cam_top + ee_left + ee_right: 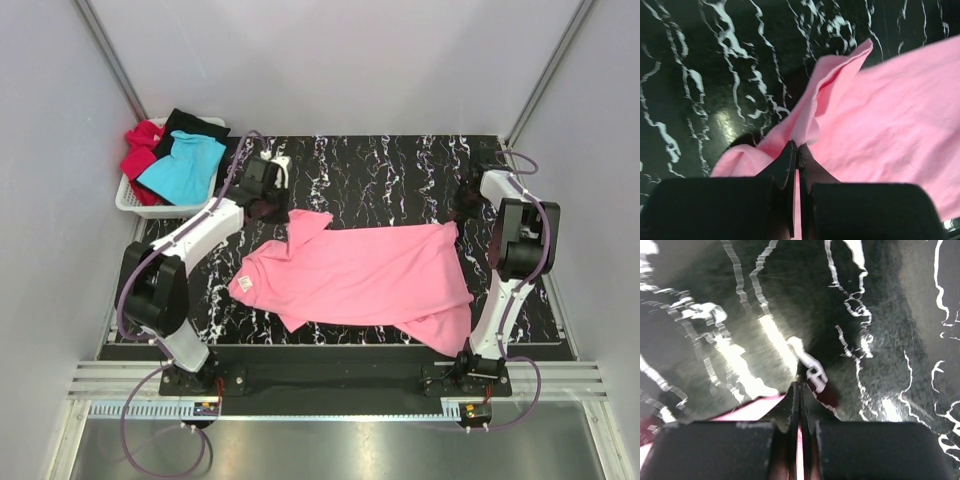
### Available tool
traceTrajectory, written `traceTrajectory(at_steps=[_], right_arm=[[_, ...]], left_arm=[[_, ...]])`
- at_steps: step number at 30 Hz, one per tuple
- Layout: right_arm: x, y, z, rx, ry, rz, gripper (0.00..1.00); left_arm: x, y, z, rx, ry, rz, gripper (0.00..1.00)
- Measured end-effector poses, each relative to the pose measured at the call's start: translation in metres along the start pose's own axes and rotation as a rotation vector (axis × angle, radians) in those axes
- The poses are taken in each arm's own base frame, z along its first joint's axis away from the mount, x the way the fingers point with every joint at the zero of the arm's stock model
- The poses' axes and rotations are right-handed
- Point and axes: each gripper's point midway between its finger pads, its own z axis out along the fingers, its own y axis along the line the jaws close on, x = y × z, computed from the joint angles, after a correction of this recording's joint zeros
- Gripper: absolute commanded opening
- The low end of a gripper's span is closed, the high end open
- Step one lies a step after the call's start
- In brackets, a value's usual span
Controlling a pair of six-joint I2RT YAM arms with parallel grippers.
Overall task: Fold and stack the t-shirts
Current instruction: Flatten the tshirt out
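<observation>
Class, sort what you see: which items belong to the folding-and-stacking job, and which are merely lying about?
Job: pink t-shirt, turquoise t-shirt, red t-shirt, black t-shirt; left pincer and right pincer, both gripping the pink t-shirt.

Lying about: white basket, black marbled table.

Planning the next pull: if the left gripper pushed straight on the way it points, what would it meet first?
Probably the raised fold of the pink shirt it is pinching, right ahead of the left gripper; beyond that, the black table. Depth is unclear.
</observation>
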Motion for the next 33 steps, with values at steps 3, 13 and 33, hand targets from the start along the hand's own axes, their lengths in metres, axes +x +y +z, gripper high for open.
traceTrajectory(at_steps=[3,13,33], right_arm=[[-0.009,0.013,-0.018,-0.068,-0.037,-0.018,0.0],[-0.069,0.103,-0.174,-0.578,-0.392,-0.152,0.0],[0.032,0.056,-0.08,-0.41,-0.074,-0.026,0.0]], left_arm=[[-0.021,0.015,-0.009,-0.011,-0.033,-0.039,0.0],[-0.117,0.053,-0.061,-0.032,-0.259,-0.122,0.0],[-0.104,0.061,-0.055,-0.039,-0.188,-0.078,0.0]])
